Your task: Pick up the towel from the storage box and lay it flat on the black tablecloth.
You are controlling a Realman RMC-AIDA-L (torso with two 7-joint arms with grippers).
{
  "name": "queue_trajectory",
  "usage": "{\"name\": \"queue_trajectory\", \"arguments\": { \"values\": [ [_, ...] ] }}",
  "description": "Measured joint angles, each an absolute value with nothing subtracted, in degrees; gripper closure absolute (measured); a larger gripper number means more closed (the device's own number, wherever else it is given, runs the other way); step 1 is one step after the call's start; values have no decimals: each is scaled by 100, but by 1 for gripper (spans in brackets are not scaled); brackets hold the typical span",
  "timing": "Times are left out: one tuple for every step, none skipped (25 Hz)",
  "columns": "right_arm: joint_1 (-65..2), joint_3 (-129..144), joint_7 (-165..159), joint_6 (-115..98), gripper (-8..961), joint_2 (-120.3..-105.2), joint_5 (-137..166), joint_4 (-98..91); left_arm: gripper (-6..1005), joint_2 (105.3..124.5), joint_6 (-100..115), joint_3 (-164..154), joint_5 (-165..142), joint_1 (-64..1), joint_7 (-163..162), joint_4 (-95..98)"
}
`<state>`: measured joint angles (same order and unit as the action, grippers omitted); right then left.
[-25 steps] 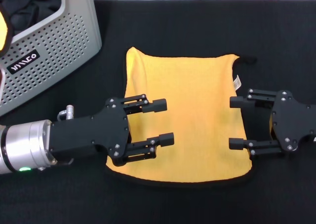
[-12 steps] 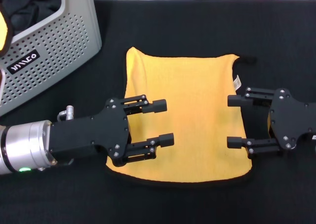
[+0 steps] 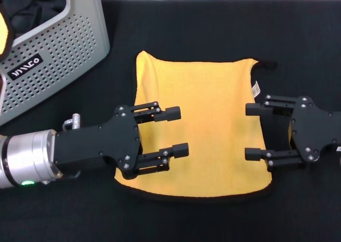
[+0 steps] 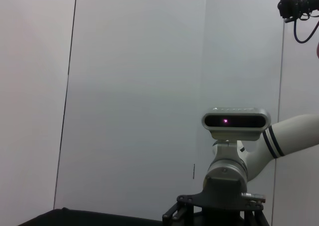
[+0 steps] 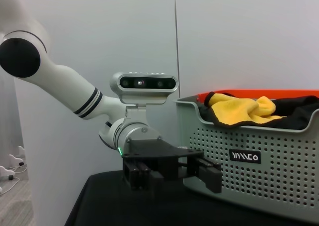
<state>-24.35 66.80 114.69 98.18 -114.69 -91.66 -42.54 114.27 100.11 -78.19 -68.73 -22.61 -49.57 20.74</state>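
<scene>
Left gripper [image 3: 177, 132]: nearest the robot on the left; its fingers are spread apart and it sits over the towel's left half; whether the fingers touch the cloth I cannot tell; the right wrist view shows this gripper [image 5: 199, 171] in front of the box.
Right gripper [image 3: 253, 131]: at the same depth on the right; fingers spread, the tips over the towel's right edge and pointing toward the left gripper.
Towel [image 3: 210, 124]: spread open on the black tablecloth between the two grippers, yellow-orange side up; black trim shows along the near edge; a small white tag [image 3: 256, 87] lies at the right edge near the far corner — that far right corner is slightly puckered.
Black tablecloth [image 3: 224, 29]: covers the whole work surface under the towel and the box.
Storage box [image 3: 58, 45]: farther back on the left, well apart from the towel; light grey with dotted walls and a black label [image 3: 25, 67]; a dark garment [image 3: 32, 7] lies inside it; the right wrist view shows the box [image 5: 259, 186] holding yellow cloth [image 5: 239, 109] over its rim.
</scene>
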Motion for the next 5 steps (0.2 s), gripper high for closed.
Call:
{"name": "queue_trajectory", "arguments": {
  "values": [
    [-2435,6680,11469,9802,157,-11469,-9166,-4247,360,11429,10011,-7816,-6873,-2260,-4957,2074],
    [-2435,6680,11469,9791,157,-11469,-9167,-4240,360,11431,10011,-7815,-6873,-2259,-4957,2074],
    [-2435,6680,11469,9788,158,-11470,-9167,-4236,360,11432,10011,-7813,-6873,-2259,-4957,2074],
    [-2435,6680,11469,9787,158,-11470,-9167,-4234,360,11432,10011,-7813,-6873,-2259,-4957,2074],
    [-2435,6680,11469,9787,158,-11469,-9167,-4233,360,11433,10011,-7813,-6873,-2259,-4957,2072]
  ]
}}
